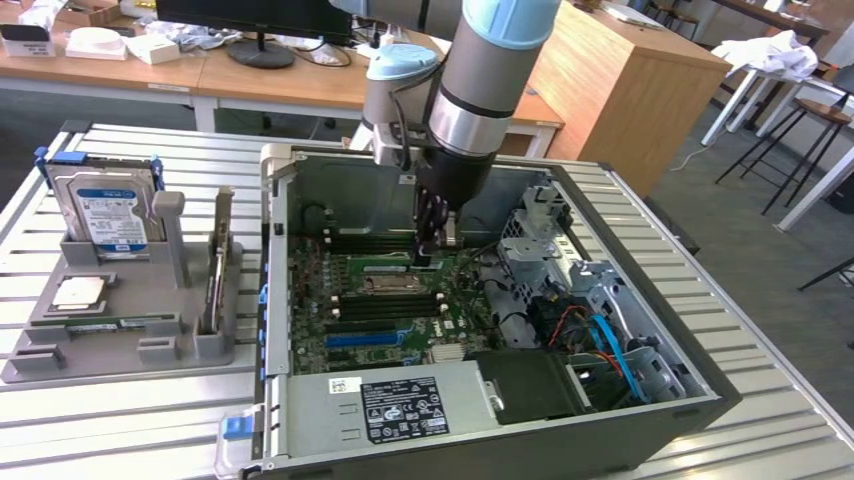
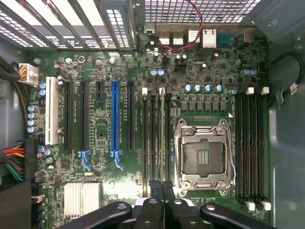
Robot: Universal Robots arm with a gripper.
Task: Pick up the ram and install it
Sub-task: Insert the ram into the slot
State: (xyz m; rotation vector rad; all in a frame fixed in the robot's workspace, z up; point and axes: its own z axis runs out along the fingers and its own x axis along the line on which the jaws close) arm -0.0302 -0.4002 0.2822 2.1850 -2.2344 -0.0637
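Observation:
The ram [image 2: 162, 138] shows edge-on in the wrist view as a thin pale-green strip. It runs in line with the black memory slots [image 2: 151, 143] beside the processor socket [image 2: 205, 155]. My gripper [image 2: 161, 187] is shut on its near end, one black finger on each side. Whether the stick sits in a slot or hovers just over one I cannot tell. In the exterior view my gripper [image 1: 431, 248] reaches straight down into the open computer case [image 1: 274, 300], over the motherboard [image 1: 387, 310] near its middle.
A grey tray [image 1: 80, 345] at the exterior view's left holds a blue-labelled hard drive [image 1: 110, 215], a square silver chip [image 1: 80, 292] and a thin upright board [image 1: 218, 265]. Case walls, the drive cage [image 1: 547, 235], cables [image 1: 607, 335] and the power supply [image 1: 387, 400] hem the arm in.

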